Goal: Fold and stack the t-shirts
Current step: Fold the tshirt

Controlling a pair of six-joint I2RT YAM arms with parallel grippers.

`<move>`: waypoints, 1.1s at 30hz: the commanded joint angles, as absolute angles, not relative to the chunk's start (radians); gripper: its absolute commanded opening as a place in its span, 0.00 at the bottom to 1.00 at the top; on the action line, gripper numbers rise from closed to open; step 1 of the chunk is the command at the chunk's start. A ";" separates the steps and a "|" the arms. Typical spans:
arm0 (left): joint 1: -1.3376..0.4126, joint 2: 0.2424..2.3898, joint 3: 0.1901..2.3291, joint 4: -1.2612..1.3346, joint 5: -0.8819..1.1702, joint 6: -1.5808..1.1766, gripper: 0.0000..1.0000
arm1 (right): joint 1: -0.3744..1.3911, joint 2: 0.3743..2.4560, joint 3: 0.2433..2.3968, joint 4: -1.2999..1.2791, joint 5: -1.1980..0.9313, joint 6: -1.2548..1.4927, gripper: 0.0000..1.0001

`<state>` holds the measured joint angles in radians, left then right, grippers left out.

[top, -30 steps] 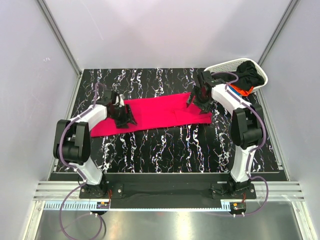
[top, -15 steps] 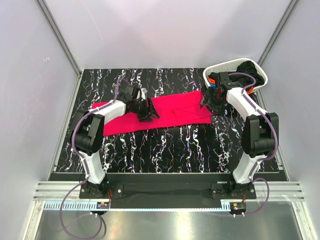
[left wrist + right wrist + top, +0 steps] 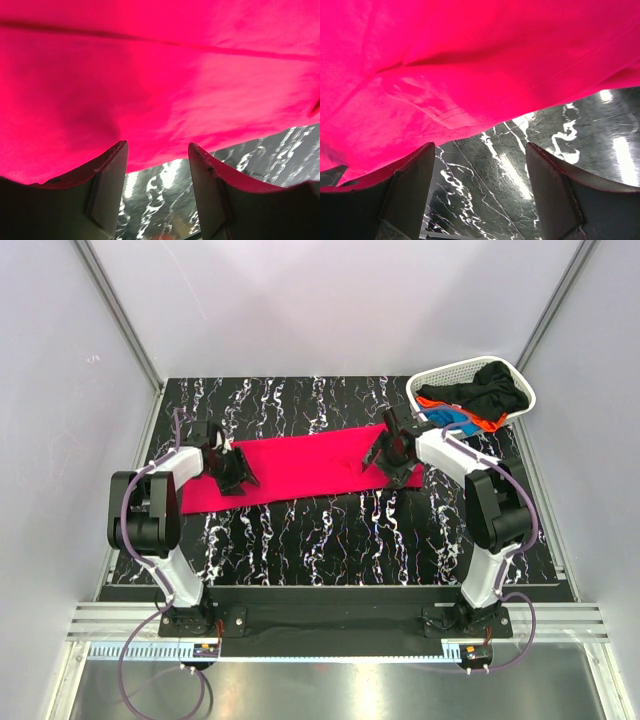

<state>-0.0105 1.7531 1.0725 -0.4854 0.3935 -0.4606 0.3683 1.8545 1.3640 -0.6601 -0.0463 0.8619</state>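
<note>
The pinkish-red t-shirt [image 3: 310, 462] lay as a long flat band across the table [image 3: 330, 530], reaching almost to the basket [image 3: 432, 378], where the black, blue and orange shirts [image 3: 492, 390] sat in a heap. The left gripper [image 3: 230, 468] stood low over the band's left part, jaws partly apart and empty. The right gripper [image 3: 392, 453] stood over the right end, jaws wide, also empty. I judged this shirt was in the middle of folding. Next, each gripper would need to pinch the near edge.

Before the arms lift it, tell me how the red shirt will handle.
Probably floppy: the red shirt lies flat with soft wrinkles, so it should sag between two grips. Likely light, being thin cloth. Pushed, it would probably bunch or slide on the glossy table.
</note>
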 commanded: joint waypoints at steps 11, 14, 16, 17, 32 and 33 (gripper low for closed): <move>-0.020 1.733 0.950 -0.511 0.388 -0.514 0.55 | 0.387 2.011 1.414 -0.497 0.023 0.902 0.79; -0.020 1.721 0.899 -0.503 0.411 -0.554 0.55 | 0.385 2.049 1.472 -0.497 0.041 0.844 0.80; -0.023 1.715 0.858 -0.494 0.428 -0.577 0.55 | 0.387 2.078 1.531 -0.500 0.048 0.793 0.80; -0.028 1.710 0.844 -0.483 0.437 -0.584 0.55 | 0.385 2.112 1.552 -0.499 0.048 0.775 0.80; -0.538 1.778 0.810 -0.131 0.624 -0.988 0.56 | 0.328 2.399 2.061 -0.549 -0.067 0.424 0.81; -0.560 1.785 0.837 -0.123 0.624 -0.999 0.56 | 0.324 2.402 2.113 -0.566 -0.067 0.398 0.81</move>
<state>-0.4881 1.7218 0.7963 -0.1696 0.6422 -0.9073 0.3477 2.3920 1.9995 -0.5285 -0.0395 0.4942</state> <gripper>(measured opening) 0.551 0.807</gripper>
